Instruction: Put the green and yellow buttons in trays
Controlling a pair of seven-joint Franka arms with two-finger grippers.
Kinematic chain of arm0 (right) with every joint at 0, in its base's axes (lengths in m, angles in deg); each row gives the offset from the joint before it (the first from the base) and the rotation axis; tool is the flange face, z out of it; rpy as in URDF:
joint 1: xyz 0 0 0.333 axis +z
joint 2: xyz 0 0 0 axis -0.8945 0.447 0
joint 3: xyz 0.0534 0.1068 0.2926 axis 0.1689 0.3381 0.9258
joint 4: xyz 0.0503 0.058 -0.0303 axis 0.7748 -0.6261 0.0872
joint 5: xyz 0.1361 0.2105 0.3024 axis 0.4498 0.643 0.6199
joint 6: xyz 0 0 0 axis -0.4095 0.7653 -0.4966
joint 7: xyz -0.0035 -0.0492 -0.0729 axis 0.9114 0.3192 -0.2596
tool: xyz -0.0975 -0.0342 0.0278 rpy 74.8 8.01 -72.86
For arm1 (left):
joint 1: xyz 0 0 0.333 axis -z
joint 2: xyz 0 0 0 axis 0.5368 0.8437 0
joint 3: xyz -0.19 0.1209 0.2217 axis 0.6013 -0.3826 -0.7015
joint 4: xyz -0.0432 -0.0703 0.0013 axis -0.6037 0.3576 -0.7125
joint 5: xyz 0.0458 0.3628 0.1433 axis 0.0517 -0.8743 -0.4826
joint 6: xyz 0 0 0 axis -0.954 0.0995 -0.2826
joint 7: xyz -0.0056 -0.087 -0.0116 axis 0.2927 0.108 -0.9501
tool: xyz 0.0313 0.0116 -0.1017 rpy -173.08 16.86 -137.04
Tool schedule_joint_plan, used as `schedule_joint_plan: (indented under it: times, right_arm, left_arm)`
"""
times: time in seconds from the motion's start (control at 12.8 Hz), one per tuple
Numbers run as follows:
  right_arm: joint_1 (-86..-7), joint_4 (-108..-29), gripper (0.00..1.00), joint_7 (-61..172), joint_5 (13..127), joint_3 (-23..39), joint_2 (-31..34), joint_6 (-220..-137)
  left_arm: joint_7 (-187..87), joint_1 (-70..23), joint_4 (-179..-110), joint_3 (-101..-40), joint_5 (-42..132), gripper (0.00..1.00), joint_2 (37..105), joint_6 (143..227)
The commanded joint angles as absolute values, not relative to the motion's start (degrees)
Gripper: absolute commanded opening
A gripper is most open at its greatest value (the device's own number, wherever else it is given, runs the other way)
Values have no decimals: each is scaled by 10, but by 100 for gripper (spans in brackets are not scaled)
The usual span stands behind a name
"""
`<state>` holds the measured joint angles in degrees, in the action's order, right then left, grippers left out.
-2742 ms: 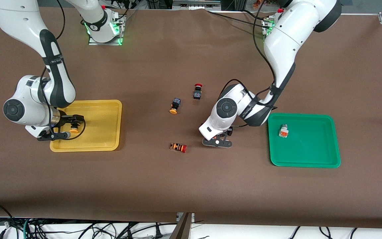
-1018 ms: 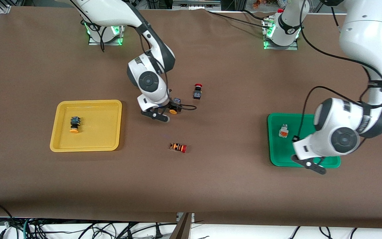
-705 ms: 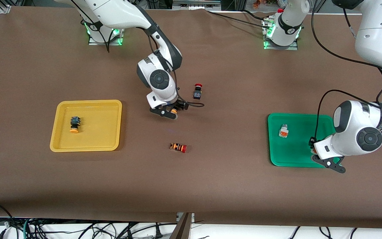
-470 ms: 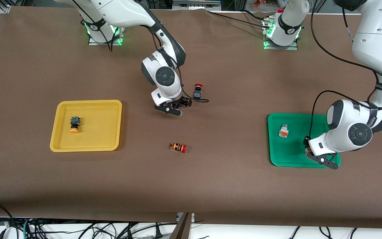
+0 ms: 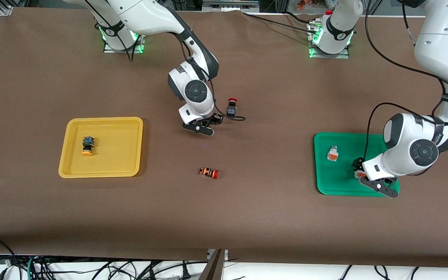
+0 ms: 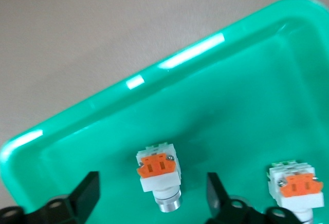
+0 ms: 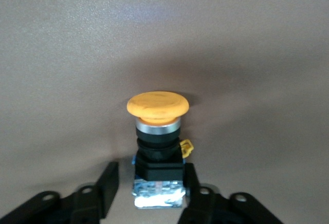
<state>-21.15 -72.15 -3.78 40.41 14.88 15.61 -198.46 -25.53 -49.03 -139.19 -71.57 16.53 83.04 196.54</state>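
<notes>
We take the green tray (image 5: 354, 186), at the left arm's end of the table, as our landmark. The yellow tray (image 5: 130, 144) lies well apart from it toward the right arm's end and already holds one yellow-capped button (image 5: 87, 145), so the colours seem sorted by tray.

The left gripper (image 5: 368, 179) is low over the green tray's camera-side part. Its fingers are spread in the left wrist view, and a white-bodied button (image 6: 159, 175) lies between them on the tray floor, not pinched; we judge it just set down. A second white button (image 5: 332, 153) lies in the same tray, farther from the camera.

The right gripper (image 5: 205, 125) is over bare table between the trays, fingers closing around the dark body of the last yellow-capped button (image 7: 158, 136), not yet gripping it.

Two red-capped switches are not ours: the black one (image 5: 231, 107) just beside the right gripper, the orange-striped one (image 5: 209, 172) nearer the camera. Neither blocks the way to the yellow tray, we think.
</notes>
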Motion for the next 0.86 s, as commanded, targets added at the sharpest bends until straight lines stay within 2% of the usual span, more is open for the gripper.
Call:
schedule_joint_plan:
  times: [0.0, 0.31, 0.55, 0.71, 0.78]
  right_arm:
    - [-210, -713, 10, -39, 404, 146, 157, -1982]
    - [-218, -710, 8, 13, 404, 115, 119, -1949]
    - [-218, -710, 8, 104, 408, 51, 91, -1883]
    - [-218, -714, 8, 182, 409, 4, 85, -1858]
    - [-219, -714, 8, 223, 410, -18, 84, -1849]
  left_arm:
    - [-259, -496, -1394, -696, 167, 100, 770, 1929]
    - [-267, -493, -1301, -676, 269, 100, 732, 1748]
    - [-336, -493, -1226, -639, 274, 100, 721, 1600]
    - [-370, -484, -1202, -639, 274, 100, 689, 1521]
    - [-383, -443, -1206, -652, 271, 100, 654, 1513]
